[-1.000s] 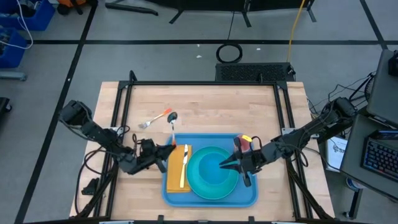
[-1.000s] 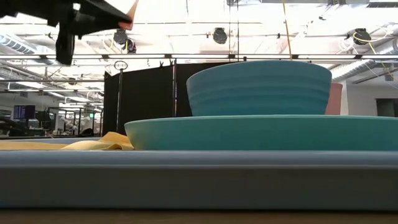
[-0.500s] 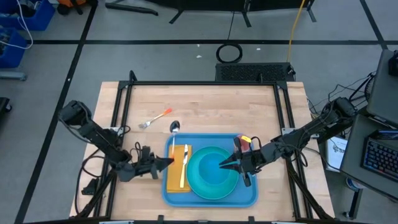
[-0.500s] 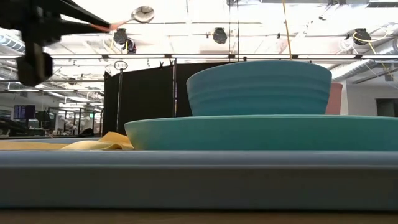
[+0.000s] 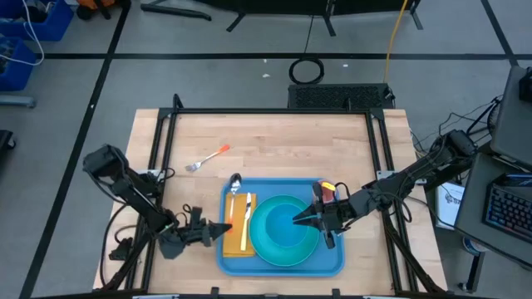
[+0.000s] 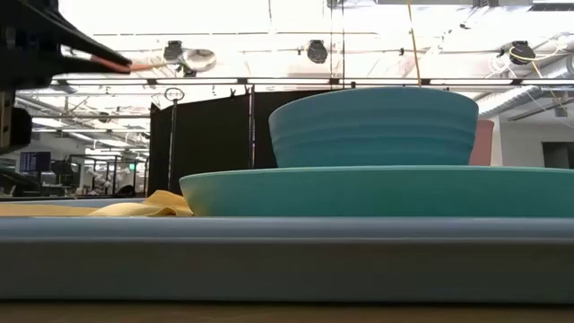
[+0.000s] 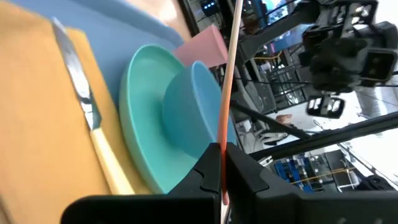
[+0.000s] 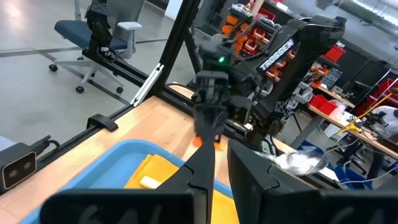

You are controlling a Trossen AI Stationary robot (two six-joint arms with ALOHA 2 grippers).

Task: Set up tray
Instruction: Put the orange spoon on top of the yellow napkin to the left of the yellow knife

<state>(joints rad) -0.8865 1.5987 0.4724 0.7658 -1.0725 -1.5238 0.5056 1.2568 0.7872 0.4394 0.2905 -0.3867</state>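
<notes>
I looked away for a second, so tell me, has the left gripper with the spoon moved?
Yes. In the high view the left gripper, shut on the spoon, pulled back toward the table's front-left edge, away from the fork lying on the wood.

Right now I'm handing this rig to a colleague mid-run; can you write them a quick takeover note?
Left gripper: shut on the orange-handled spoon, held above the tray's left edge.
Right gripper: over the teal bowl; nothing seen in it.
On the tray: yellow napkin with a knife on it, teal plate carrying the bowl, pink cup at the back right.
Off the tray: orange-handled fork on the wooden table.
Left to do: set the spoon down, then bring the fork.
</notes>
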